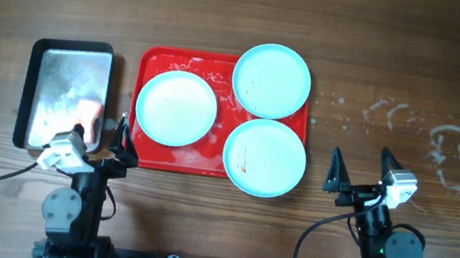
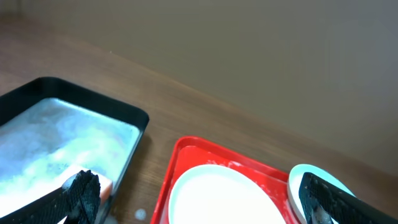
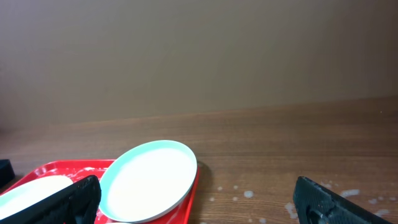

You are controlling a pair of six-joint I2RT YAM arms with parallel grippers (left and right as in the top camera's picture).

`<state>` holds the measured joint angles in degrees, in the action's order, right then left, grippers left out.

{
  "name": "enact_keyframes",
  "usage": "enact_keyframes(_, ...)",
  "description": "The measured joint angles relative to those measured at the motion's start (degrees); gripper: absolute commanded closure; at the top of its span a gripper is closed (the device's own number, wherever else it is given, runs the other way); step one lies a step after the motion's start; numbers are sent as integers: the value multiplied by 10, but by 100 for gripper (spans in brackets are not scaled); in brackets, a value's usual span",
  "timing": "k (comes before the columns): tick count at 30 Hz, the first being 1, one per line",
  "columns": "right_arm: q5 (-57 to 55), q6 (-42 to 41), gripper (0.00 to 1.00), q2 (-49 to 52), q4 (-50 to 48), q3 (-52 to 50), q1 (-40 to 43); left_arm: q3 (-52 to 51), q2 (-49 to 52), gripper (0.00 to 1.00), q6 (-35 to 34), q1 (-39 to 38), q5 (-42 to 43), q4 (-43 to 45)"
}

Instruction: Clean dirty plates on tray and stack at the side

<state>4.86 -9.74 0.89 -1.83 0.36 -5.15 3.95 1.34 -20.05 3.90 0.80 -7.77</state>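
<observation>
Barely started, going by the overhead view. Counting three plates (image 1: 176, 109), all on the red tray (image 1: 145, 152), none stacked at the side. Spotting orange-red smears on the far-right plate (image 1: 271, 81) and the near-right plate (image 1: 265, 157). Can't tell about the left one: looks whitish, maybe soapy. So, wiping all three and building the stack, basically everything left to do.

Seeing the left gripper (image 1: 124, 142) just off the tray's near-left corner, fingers spread wide in the wrist view, holding nothing. Same deal with the right gripper (image 1: 359, 168): well off to the tray's right, spread wide, empty.

On edges: worth noting the far-right plate hanging over the tray's far rim and the near-right plate poking past the right and near rims. Probably easy lips to grab there. Can't tell whether those two touch or overlap. Less to get under on the left one, sitting inside the rim.

On room: tight on the left, with a metal tray (image 1: 63, 80) just beside the red one, holding something pinkish-orange (image 1: 89, 115), maybe a sponge. Loads of bare table (image 1: 451, 69) on the right, apart from some wet-looking splotches (image 1: 457, 159), so probably stacking there.
</observation>
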Motion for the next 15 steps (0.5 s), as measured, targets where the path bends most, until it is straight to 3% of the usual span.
enact_keyframes(15, 0, 0, 0, 0, -23, 0, 0, 170, 73, 0, 0, 0, 13, -116)
